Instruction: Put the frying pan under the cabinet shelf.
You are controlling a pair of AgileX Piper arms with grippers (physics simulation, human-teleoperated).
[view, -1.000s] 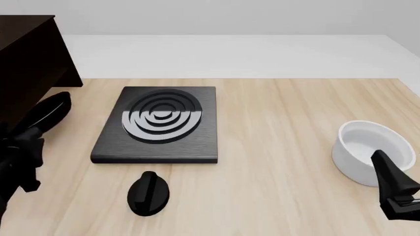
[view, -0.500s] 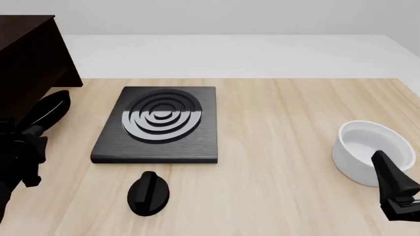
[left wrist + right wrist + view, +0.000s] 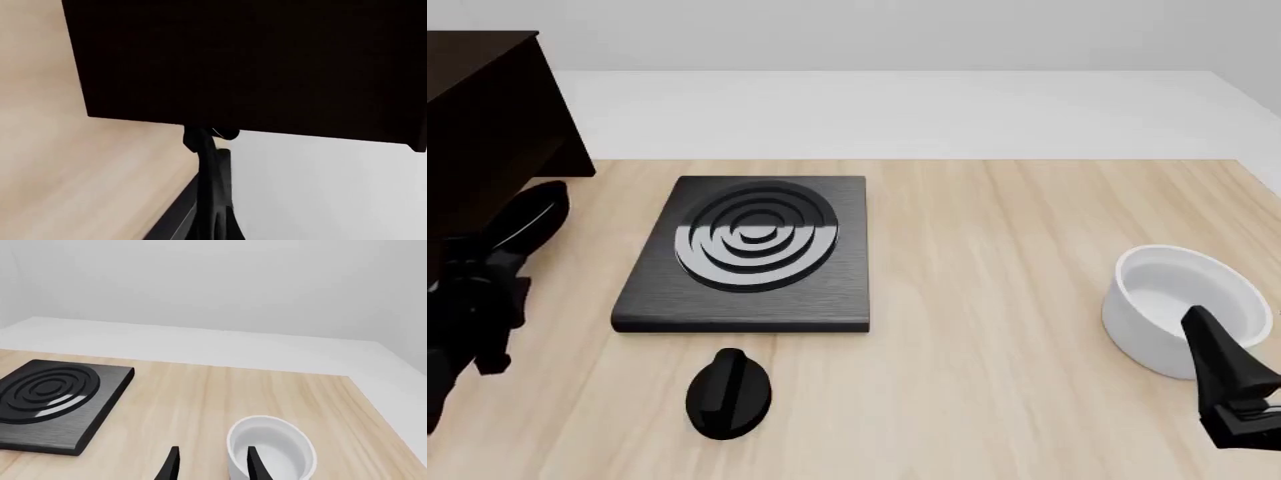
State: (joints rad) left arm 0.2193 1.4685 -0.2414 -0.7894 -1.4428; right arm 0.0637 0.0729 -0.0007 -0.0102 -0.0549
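On the table's left side, my left gripper (image 3: 497,262) is clamped on the frying pan's handle (image 3: 527,225), the fingers pressed together around it. The frying pan (image 3: 207,175) shows edge-on in the left wrist view, reaching toward the dark cabinet shelf (image 3: 487,120), just beside its lower edge. My right gripper (image 3: 210,465) hangs with its fingers apart, holding nothing, over the near rim of the white pot (image 3: 1185,305).
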